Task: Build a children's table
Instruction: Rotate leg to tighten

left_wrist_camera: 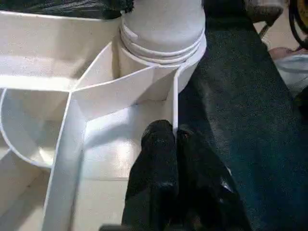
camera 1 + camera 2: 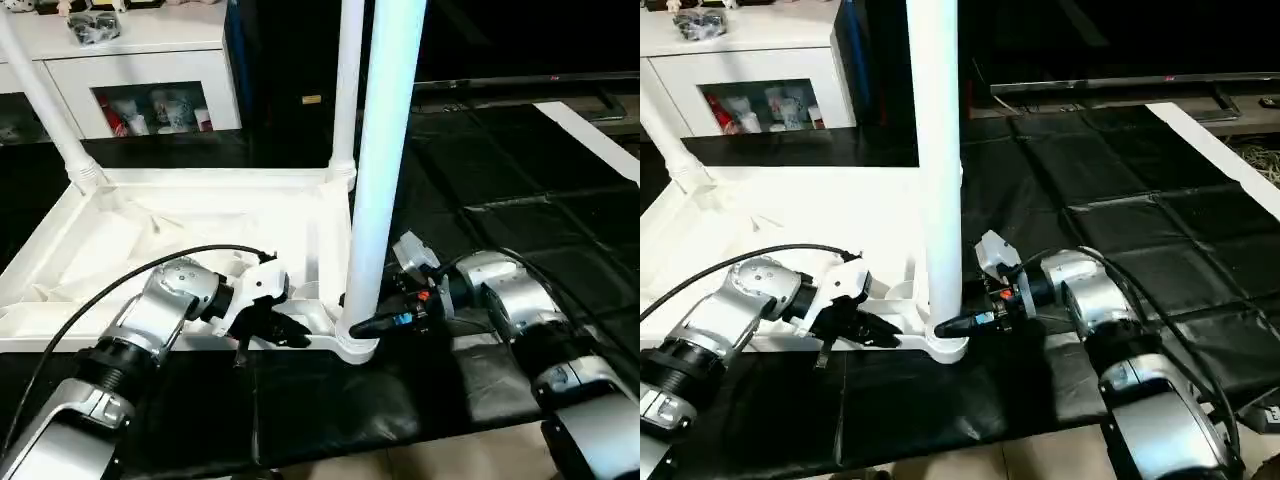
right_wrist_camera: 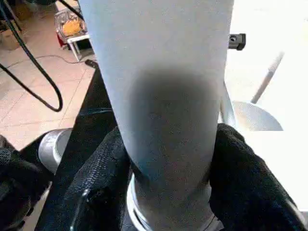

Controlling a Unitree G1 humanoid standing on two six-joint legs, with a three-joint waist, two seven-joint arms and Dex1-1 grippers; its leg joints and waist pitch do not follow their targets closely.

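A thin black sheet covers the raised table where we work, with a white cabinet (image 2: 140, 80) at the back. From the left eye view, the table top (image 2: 180, 225) lies upside down on the sheet so its corner sockets face up. Two legs (image 2: 345, 90) already stand in the far corners. The nearest leg (image 2: 385, 150) stands upright in the near corner socket (image 2: 355, 345), just in front of us. Our left gripper (image 2: 290, 335) rests on the near rim beside that socket, which we judge steadies the top.

From the right eye view, our right gripper (image 2: 955, 325) reaches in level from the right, at the very base of that leg, probably to hold or seat it.

Our left wrist view has the two black fingers (image 1: 159, 163) pressed together on the thin outer rim wall, one on each side, close to the socket collar.

Our right wrist view puts the leg between the two fingers (image 3: 240, 163), one on each side and touching it, so we have the leg clasped low down, just above the socket ring.
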